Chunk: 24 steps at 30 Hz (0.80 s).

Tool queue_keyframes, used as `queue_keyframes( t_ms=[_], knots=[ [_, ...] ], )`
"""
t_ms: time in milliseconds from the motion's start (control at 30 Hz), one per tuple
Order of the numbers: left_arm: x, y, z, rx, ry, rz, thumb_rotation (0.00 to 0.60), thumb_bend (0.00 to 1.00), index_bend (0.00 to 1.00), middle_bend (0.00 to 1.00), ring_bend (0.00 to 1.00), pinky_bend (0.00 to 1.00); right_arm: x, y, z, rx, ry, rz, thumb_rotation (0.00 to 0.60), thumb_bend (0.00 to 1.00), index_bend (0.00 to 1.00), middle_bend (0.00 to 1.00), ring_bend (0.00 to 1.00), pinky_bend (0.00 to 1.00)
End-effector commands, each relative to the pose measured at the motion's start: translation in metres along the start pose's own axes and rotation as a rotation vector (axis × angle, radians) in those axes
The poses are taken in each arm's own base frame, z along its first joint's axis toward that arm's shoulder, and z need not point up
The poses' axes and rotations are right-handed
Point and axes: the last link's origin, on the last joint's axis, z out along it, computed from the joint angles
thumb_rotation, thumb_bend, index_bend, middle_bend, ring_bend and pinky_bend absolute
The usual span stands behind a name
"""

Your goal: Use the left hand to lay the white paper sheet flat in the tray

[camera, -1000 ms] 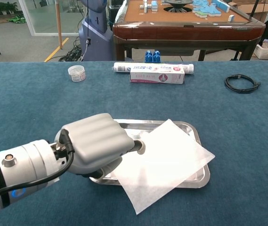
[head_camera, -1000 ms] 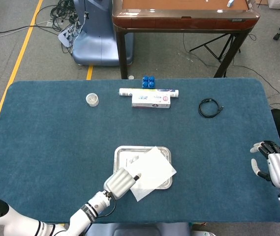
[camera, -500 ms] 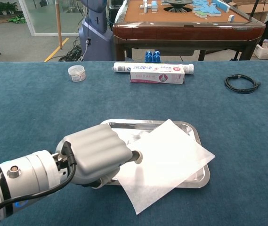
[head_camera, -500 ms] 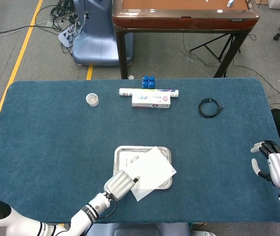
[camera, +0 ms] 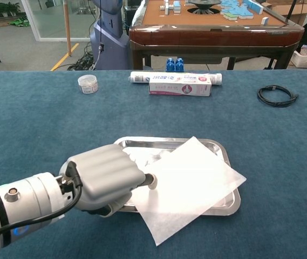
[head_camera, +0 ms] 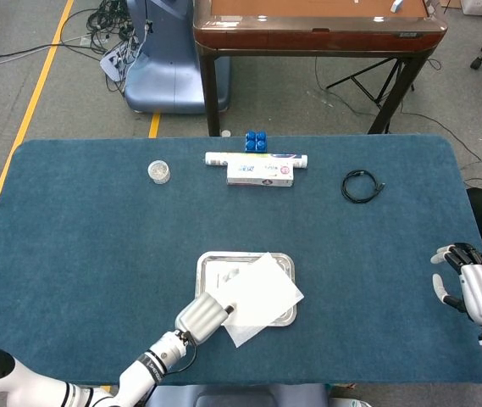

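Observation:
The white paper sheet (head_camera: 262, 292) (camera: 193, 181) lies skewed over the silver tray (head_camera: 215, 257) (camera: 142, 141). Its right and near corners hang over the rim onto the blue cloth. My left hand (head_camera: 202, 316) (camera: 104, 178) sits at the tray's near left corner with its fingers curled in. One fingertip (camera: 150, 181) touches the sheet's left edge, and I see nothing gripped. My right hand (head_camera: 473, 288) hovers at the table's right edge, fingers apart and holding nothing; only the head view shows it.
Along the far side lie a toothpaste box (head_camera: 260, 175) (camera: 180, 87), a white tube (head_camera: 256, 158), blue blocks (head_camera: 256, 141), a small jar (head_camera: 159, 171) (camera: 88, 83) and a black cable coil (head_camera: 362, 186) (camera: 276, 95). A brown table stands beyond.
My left hand has moved down a little and slightly left, still at the tray. The paper has stayed where it lay. The right hand has not moved.

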Motion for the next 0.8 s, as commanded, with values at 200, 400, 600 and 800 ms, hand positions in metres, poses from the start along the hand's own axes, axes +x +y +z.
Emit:
queue_keyframes(
  t_ms=[200, 400, 600, 800],
  knots=[
    [-0.0030, -0.0038, -0.0004, 0.009, -0.025, -0.021, 0.600, 0.69, 0.24, 1.00, 1.00, 1.00, -0.0005, -0.0001, 0.0000, -0.001, -0.001, -0.006, 0.600, 0.45, 0.41, 0.33, 0.19, 0.29],
    [-0.0054, -0.0072, 0.0008, 0.018, -0.034, -0.010, 0.600, 0.69, 0.24, 1.00, 1.00, 1.00, -0.0004, -0.0003, 0.0000, 0.000, -0.002, -0.005, 0.600, 0.45, 0.41, 0.33, 0.19, 0.29],
    [-0.0040, -0.0068, 0.0017, 0.015, -0.026, -0.006, 0.600, 0.69, 0.24, 1.00, 1.00, 1.00, -0.0004, -0.0003, 0.0002, -0.003, -0.003, 0.000, 0.600, 0.45, 0.41, 0.33, 0.19, 0.29],
    [-0.0025, -0.0056, 0.0027, 0.012, -0.023, 0.004, 0.600, 0.69, 0.24, 1.00, 1.00, 1.00, 0.0007, 0.0001, -0.0002, -0.004, 0.001, 0.006, 0.600, 0.45, 0.41, 0.33, 0.19, 0.29]
  ],
)
